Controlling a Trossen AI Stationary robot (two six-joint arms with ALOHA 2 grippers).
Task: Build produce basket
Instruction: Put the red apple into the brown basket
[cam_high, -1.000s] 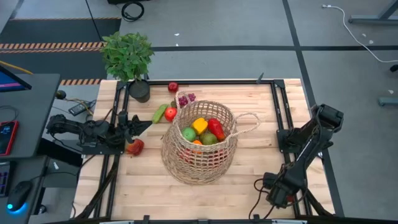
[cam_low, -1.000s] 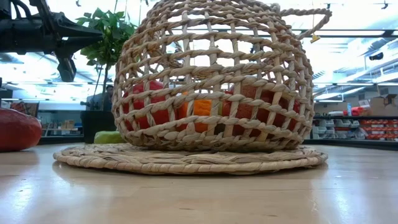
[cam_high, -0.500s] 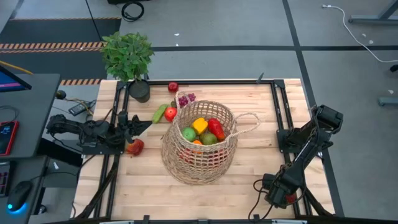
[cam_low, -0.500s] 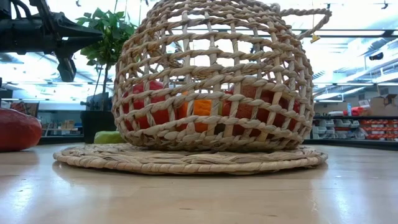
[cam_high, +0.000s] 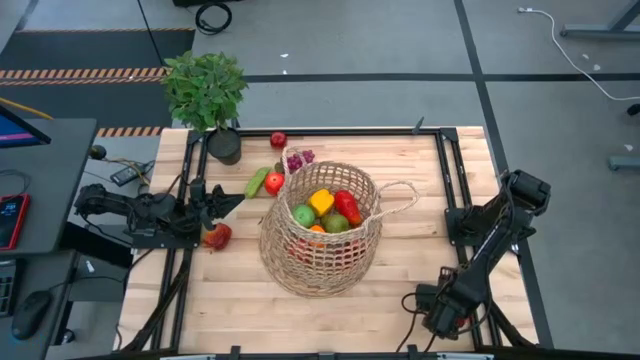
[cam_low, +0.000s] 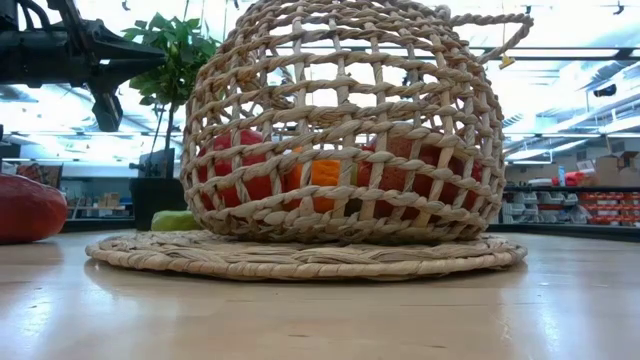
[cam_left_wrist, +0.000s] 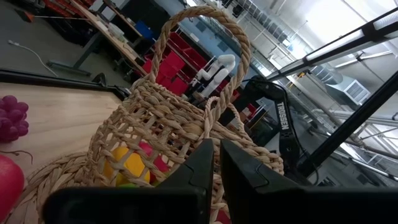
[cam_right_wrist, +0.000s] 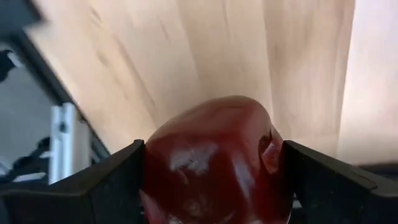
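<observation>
I count one wicker basket (cam_high: 320, 232), three red apples (cam_high: 278, 140) on the table outside it, one cucumber (cam_high: 257, 182), one bunch of grapes (cam_high: 300, 157), and one dark red apple (cam_right_wrist: 214, 158) between my right fingers

The middle of the table (cam_high: 400, 150) is taken up by the basket (cam_high: 320, 235), whose open top is unblocked from above. Behind it, the far-left corner is crowded by a potted plant (cam_high: 207, 95), a cucumber (cam_high: 257, 181), grapes (cam_high: 300, 158) and two red apples (cam_high: 276, 162). Another red apple (cam_high: 217, 236) lies to its left, beside the left gripper (cam_high: 232, 203). Bare wood is left along the near edge and across the right side, up to the right gripper (cam_high: 440, 318) at the near-right corner
</observation>
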